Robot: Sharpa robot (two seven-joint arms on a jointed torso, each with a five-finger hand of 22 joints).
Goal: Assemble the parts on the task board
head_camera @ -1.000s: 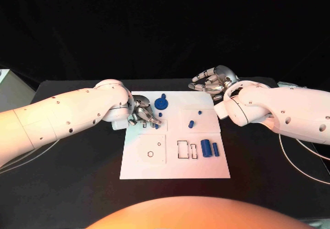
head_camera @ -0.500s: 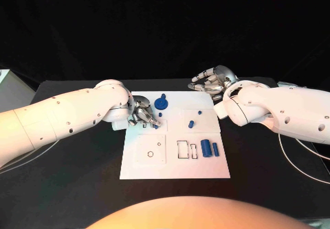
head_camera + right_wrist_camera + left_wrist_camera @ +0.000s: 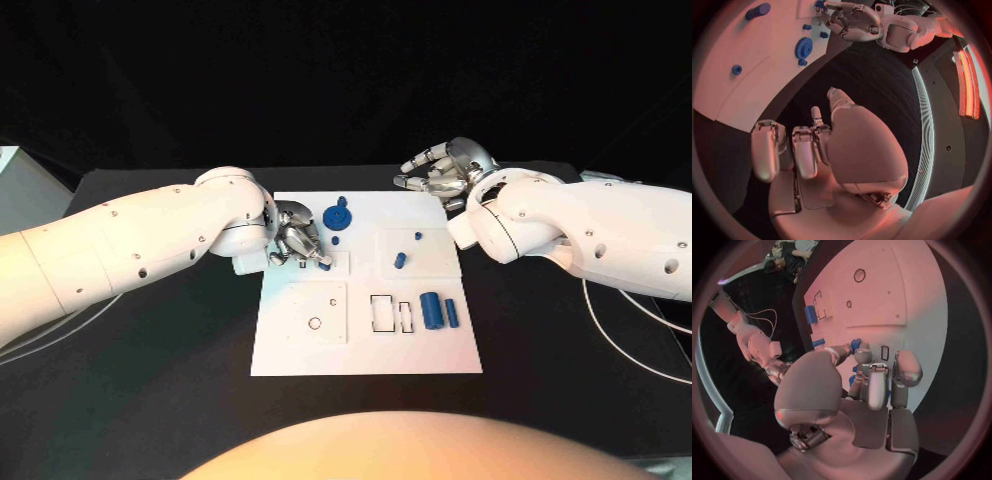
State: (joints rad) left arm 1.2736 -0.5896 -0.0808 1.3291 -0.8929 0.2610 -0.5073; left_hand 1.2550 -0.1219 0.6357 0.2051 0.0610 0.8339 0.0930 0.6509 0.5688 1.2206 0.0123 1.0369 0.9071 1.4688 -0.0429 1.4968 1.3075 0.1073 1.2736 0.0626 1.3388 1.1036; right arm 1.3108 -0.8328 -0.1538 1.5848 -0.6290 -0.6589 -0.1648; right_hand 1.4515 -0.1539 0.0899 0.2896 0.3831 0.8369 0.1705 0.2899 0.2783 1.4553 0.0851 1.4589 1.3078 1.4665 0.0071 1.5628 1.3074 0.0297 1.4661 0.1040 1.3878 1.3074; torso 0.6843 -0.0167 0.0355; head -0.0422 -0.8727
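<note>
The white task board [image 3: 368, 345] lies in the middle of the black table. My left hand [image 3: 299, 241] is low over the board's left side, and its thumb and fingers [image 3: 862, 357] pinch a small blue part [image 3: 856, 344]. A blue disc [image 3: 339, 214] and a small blue peg [image 3: 336, 240] lie just beside that hand. Another blue peg [image 3: 401, 261] stands mid-board, and two blue cylinders [image 3: 440, 310] stand by the rectangular slots [image 3: 384, 312]. My right hand [image 3: 447, 170] hovers off the board's far right corner with its fingers loosely bent and nothing in them.
A square plate with a round hole [image 3: 317, 322] sits in the board's near left part. Black table [image 3: 144, 370] surrounds the board on all sides. The right wrist view shows the blue disc [image 3: 804, 47] and my left hand [image 3: 851, 22] across the board.
My left hand has shifted slightly, and the small blue part at its fingertips is more covered now. The right hand has not moved.
</note>
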